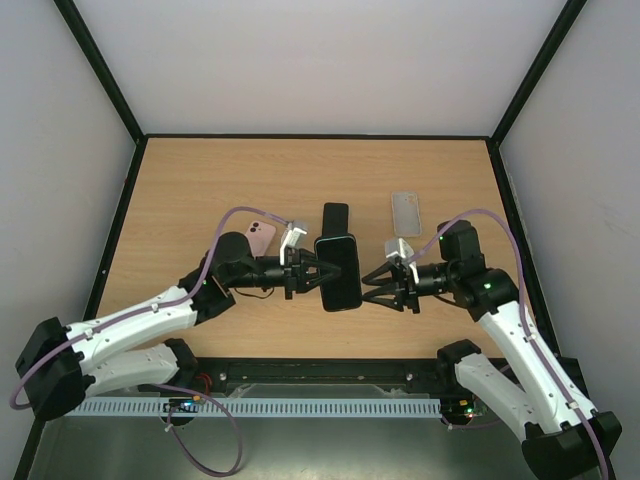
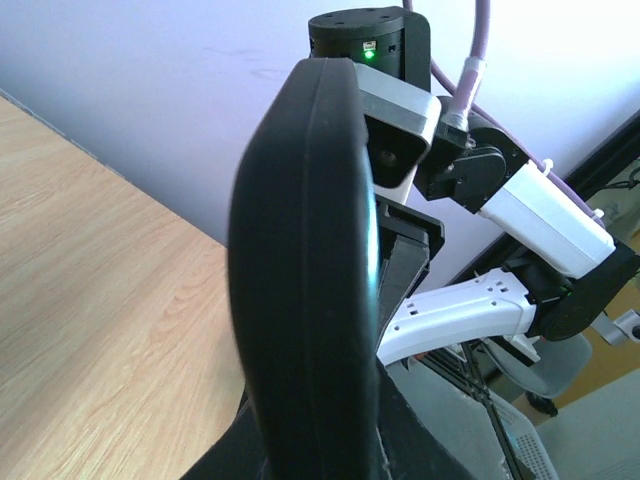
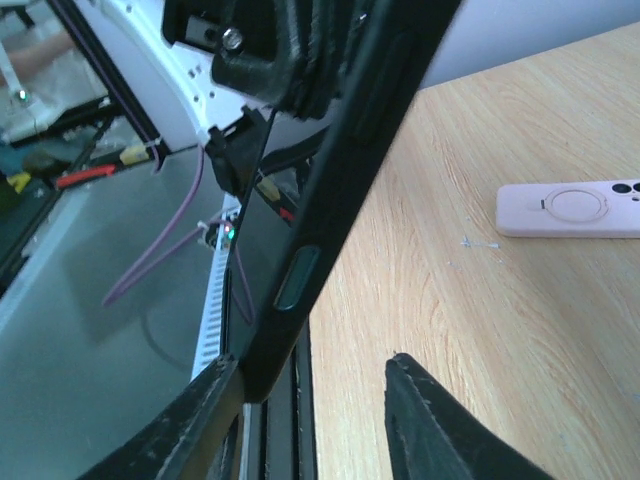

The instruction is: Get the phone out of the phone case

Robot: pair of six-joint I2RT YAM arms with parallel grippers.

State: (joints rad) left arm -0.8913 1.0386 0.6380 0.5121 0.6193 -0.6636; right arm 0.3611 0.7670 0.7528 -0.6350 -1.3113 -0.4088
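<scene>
Black phone (image 1: pixel 339 272), centre frame, clamped in left gripper (image 1: pixel 317 277); right gripper (image 1: pixel 365 286) spread apart beside its edge.

It looks like a robotics lab: white-panelled cell (image 1: pixel 330 60), black frame (image 1: pixel 101 68), wooden table (image 1: pixel 200 180)

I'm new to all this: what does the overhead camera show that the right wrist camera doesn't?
Only the overhead view shows both whole arms, plus a clear case and a second dark phone or case lying on the table. Only the right wrist view shows the side buttons of the black cased phone close up, with the right gripper open, one finger against its edge. Both show that phone gripped by the left gripper, and the pink case on the table.
</scene>
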